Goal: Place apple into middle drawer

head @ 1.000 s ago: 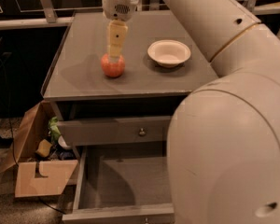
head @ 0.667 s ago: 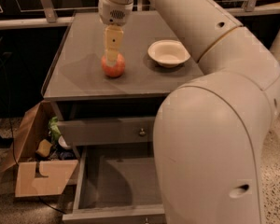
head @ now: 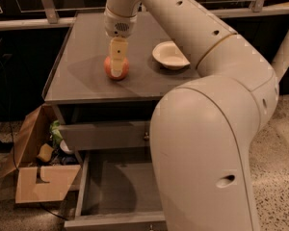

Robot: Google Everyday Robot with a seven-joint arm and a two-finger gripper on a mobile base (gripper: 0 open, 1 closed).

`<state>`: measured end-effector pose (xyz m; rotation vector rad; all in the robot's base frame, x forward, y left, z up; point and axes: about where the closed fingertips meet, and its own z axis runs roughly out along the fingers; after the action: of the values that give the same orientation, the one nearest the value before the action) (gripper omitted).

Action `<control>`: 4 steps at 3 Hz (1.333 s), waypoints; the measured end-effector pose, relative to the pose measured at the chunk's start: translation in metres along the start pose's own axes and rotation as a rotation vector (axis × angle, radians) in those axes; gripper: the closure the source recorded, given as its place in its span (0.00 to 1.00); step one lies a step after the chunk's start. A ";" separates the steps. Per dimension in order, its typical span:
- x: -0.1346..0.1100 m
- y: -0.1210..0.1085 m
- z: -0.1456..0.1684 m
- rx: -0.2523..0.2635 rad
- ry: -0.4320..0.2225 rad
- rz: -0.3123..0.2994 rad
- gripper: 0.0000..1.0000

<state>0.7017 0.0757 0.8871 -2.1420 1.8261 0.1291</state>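
The red-orange apple (head: 110,70) sits on the grey cabinet top (head: 77,81), left of centre. My gripper (head: 118,64) comes straight down from above and is at the apple, its yellowish tip covering the apple's front. The middle drawer (head: 113,186) is pulled open below, its flat grey floor bare; my arm's large white body hides its right part.
A white bowl (head: 169,56) stands on the cabinet top to the right of the apple. The upper grey drawer (head: 101,134) with a small knob (head: 146,136) is closed. An open cardboard box (head: 38,179) with clutter lies on the floor at the left.
The apple stays in the same spot on the cabinet top, and the gripper has moved down closer to it. The arm's elbow and body have swung left, covering more of the drawers' right side.
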 end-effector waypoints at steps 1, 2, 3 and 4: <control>0.005 -0.002 0.011 -0.013 0.005 0.013 0.00; 0.010 -0.005 0.020 -0.026 0.006 0.029 0.00; 0.012 -0.006 0.027 -0.035 0.001 0.045 0.00; 0.012 -0.006 0.027 -0.036 0.001 0.046 0.17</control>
<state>0.7134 0.0729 0.8590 -2.1248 1.8879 0.1725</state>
